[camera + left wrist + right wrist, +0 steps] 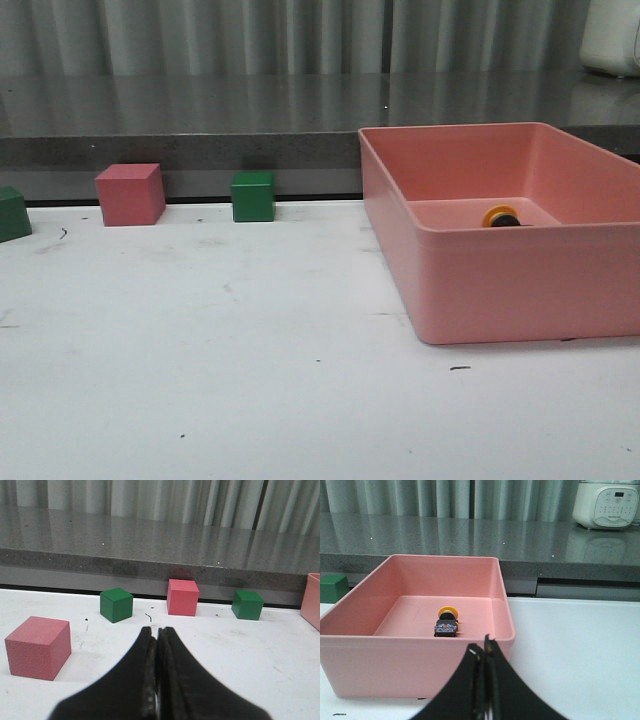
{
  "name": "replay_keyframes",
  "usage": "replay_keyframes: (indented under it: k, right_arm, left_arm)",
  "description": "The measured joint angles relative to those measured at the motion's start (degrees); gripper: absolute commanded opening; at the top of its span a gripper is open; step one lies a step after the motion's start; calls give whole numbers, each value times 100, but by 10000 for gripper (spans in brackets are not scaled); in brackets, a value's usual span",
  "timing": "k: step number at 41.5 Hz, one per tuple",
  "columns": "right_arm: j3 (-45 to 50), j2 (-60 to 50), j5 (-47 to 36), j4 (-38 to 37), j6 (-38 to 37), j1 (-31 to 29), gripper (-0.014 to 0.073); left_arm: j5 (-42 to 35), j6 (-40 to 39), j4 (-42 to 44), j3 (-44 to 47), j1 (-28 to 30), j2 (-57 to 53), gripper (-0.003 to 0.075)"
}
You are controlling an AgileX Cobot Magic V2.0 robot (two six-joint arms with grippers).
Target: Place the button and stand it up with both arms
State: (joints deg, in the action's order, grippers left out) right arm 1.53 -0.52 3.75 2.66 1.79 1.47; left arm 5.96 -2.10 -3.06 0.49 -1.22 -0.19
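Button: small push-button switch with yellow mushroom cap and blocky black-blue base (pixel 446 622), lying on its side on the floor of the pink plastic bin (pixel 350 665), cap toward the bin's far wall.
Bin: open-topped rectangular tub on the right of the white table (pixel 200 380); its walls surround the button on all sides, and in the front view the yellow cap and part of the black body show above the near wall.
Left gripper (pixel 157 632): black angular fingers pressed together, holding nothing, over the table.
Right gripper (pixel 485 645): fingers together, empty, outside the bin's near wall.
Cubes: pink cube (pixel 39 647) near the left gripper; green cube (pixel 116 605), second pink cube (pixel 182 597) and second green cube (pixel 247 604) along the table's far edge.
Behind: grey stone counter (pixel 470 535), white appliance (pixel 606 503) on it.
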Motion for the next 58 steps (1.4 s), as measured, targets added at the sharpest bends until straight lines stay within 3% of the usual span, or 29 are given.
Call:
replay_keyframes:
  k: [35, 47, 58]
  right_arm:
    - [0, 0, 0, 0, 0, 0, -68]
    - [0, 0, -142, 0, 0, 0, -68]
    - [-1081, 0, 383, 0, 0, 0, -68]
  left_arm:
    - [0, 0, 0, 0, 0, 0, -20]
    - [-388, 0, 0, -31, 0, 0, -20]
    - [-68, 0, 0, -1411, 0, 45, -20]
